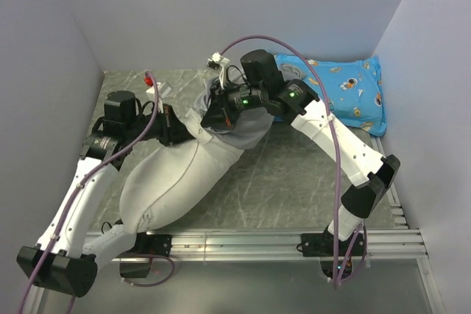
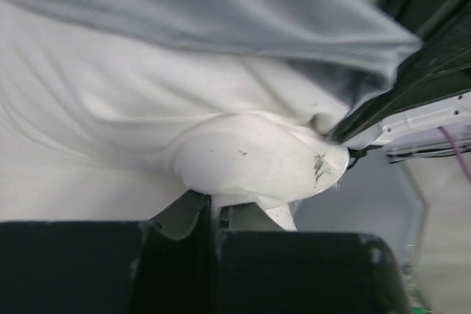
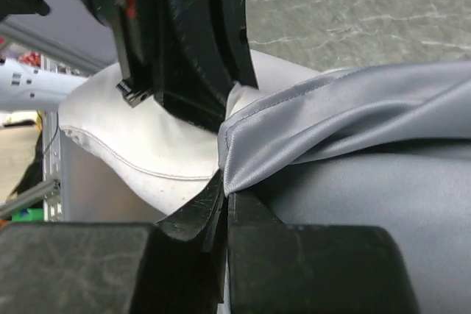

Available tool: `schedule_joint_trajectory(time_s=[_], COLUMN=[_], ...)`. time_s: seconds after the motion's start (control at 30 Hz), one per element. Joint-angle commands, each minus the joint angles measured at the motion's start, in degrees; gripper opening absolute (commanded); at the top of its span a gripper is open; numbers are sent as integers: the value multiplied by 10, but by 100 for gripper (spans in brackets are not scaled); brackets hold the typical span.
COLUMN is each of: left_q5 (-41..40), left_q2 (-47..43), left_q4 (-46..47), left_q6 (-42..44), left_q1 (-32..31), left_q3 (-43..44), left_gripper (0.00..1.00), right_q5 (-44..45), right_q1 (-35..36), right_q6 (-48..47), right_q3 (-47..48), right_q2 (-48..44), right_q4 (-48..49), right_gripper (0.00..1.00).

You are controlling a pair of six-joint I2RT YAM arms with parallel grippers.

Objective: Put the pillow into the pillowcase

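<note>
Left of the table's centre, the pillow [image 1: 180, 178] is held up aslant. Its tail points toward seven o'clock and its head is tucked under the mouth of the pillowcase [image 1: 250, 130], which bunches toward one o'clock. The left gripper [image 2: 213, 215] is clenched on a fold of the pillow's white cover; the right gripper [image 3: 224, 196] is clenched on the pillowcase's grey hem. The step is probably done best by drawing the hem toward seven o'clock over the stuffing while the left grip steadies the pillow. A blue printed pillow [image 1: 346, 93] rests apart at two o'clock.
</note>
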Motion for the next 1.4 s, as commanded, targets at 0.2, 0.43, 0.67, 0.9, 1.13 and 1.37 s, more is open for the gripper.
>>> schedule_joint_trajectory(time_s=[0.2, 0.43, 0.67, 0.9, 1.13, 1.37], left_q5=[225, 233, 229, 275, 264, 277], left_q2=[165, 151, 151, 127, 85, 226], left_q4=[14, 17, 29, 241, 633, 570], left_q6=[118, 155, 151, -67, -512, -510], left_q1=[156, 156, 150, 96, 71, 178], left_q3=[29, 23, 16, -9, -85, -139], left_gripper=[0, 0, 0, 0, 0, 0], right_q5=[31, 121, 4, -140, -123, 3], right_q1=[-27, -36, -37, -20, 10, -62], right_q6=[95, 36, 60, 186, 226, 266], right_q3=[-109, -203, -140, -73, 65, 98], right_q2=[-48, -110, -73, -24, 55, 153], right_q4=[105, 95, 103, 192, 228, 226], right_gripper=[0, 26, 11, 0, 0, 0])
